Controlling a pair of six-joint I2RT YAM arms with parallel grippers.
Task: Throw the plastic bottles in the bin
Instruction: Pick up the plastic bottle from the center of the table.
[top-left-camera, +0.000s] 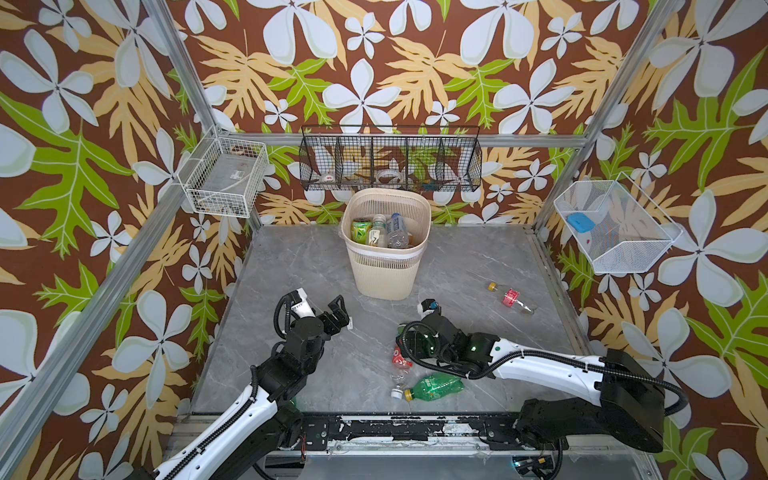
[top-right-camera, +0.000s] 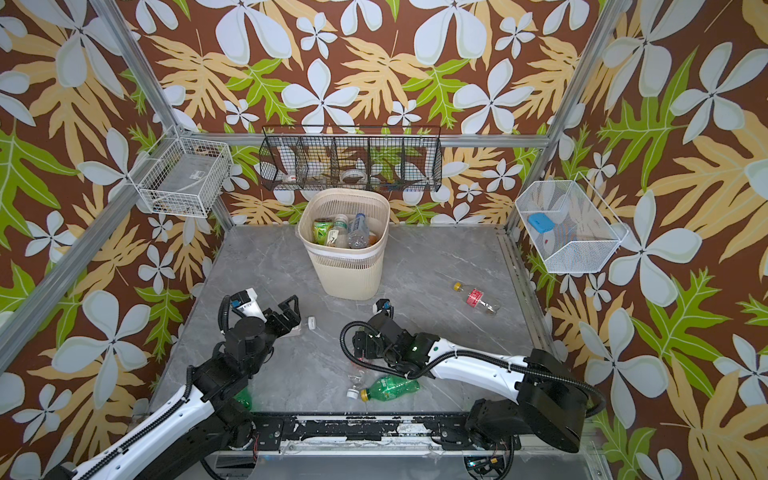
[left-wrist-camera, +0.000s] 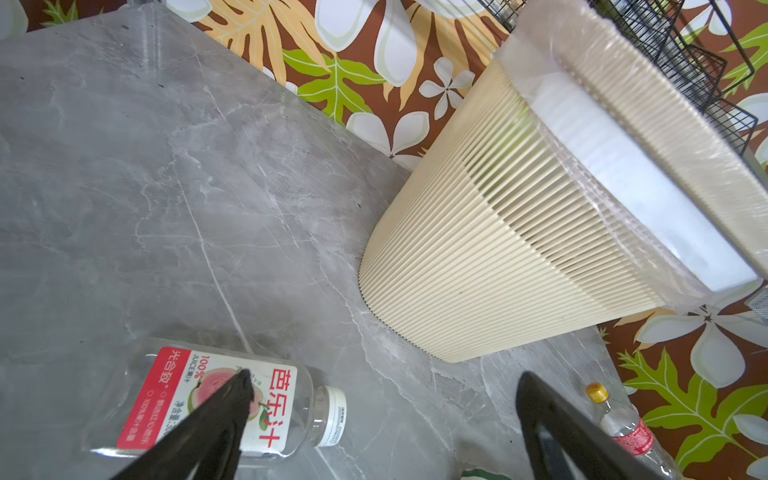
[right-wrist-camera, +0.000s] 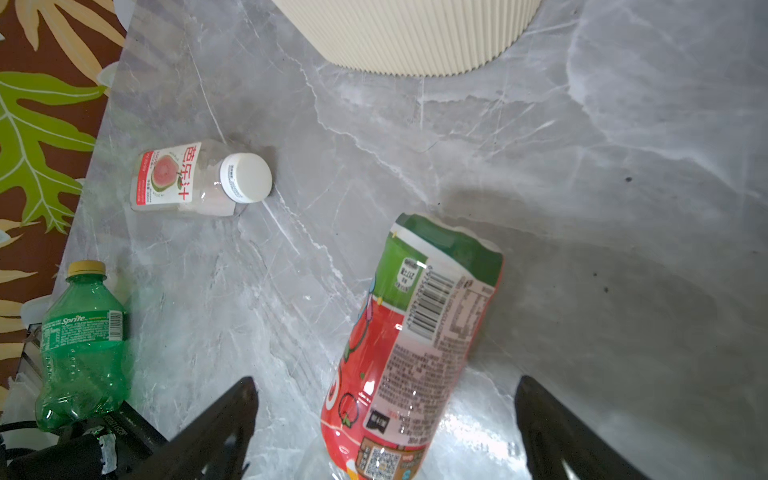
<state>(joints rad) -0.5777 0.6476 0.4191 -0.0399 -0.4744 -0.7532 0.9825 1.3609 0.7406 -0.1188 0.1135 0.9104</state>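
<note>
Bin: the beige bin (top-left-camera: 386, 266) stands upright at the back middle of the tabletop (top-left-camera: 457, 266), right under the black wire basket (top-left-camera: 390, 160).
In the bin: at least three bottles poke up, a green-label bottle (top-left-camera: 360, 230), a white-label bottle (top-left-camera: 377, 235) and a clear bottle (top-left-camera: 397, 235).
Red bottle: lies on its side on the tabletop (right-wrist-camera: 407, 345), between the right jaws, with a gap showing on either side of it.
Right jaws: spread wide and straddling the red bottle, gripping nothing.
Guava bottle: clear with a white cap (left-wrist-camera: 208, 407), on its side, left of the red bottle, in front of the bin and apart from it.
Left jaws: released and wide apart, hanging over the guava bottle without pinching it (one tip crosses its label in the wrist view).
Sprite bottle: green with a yellow cap (right-wrist-camera: 81, 345), at the near left of the tabletop, mostly hidden beneath the left arm (top-right-camera: 232, 365) in both top views.
Green bottle: a second one (top-left-camera: 436, 386), lying near the front edge, just beside a crushed bottle (top-left-camera: 397, 384) with a white cap.
Yellow-cap bottle: clear with a red label (top-left-camera: 511, 297), lying alone to the right of the bin, well apart from the rest.
Walls: a white wire basket (top-left-camera: 224, 180) on the left, a second white basket (top-left-camera: 615, 226) on the right, and leafy wallpaper all round.
</note>
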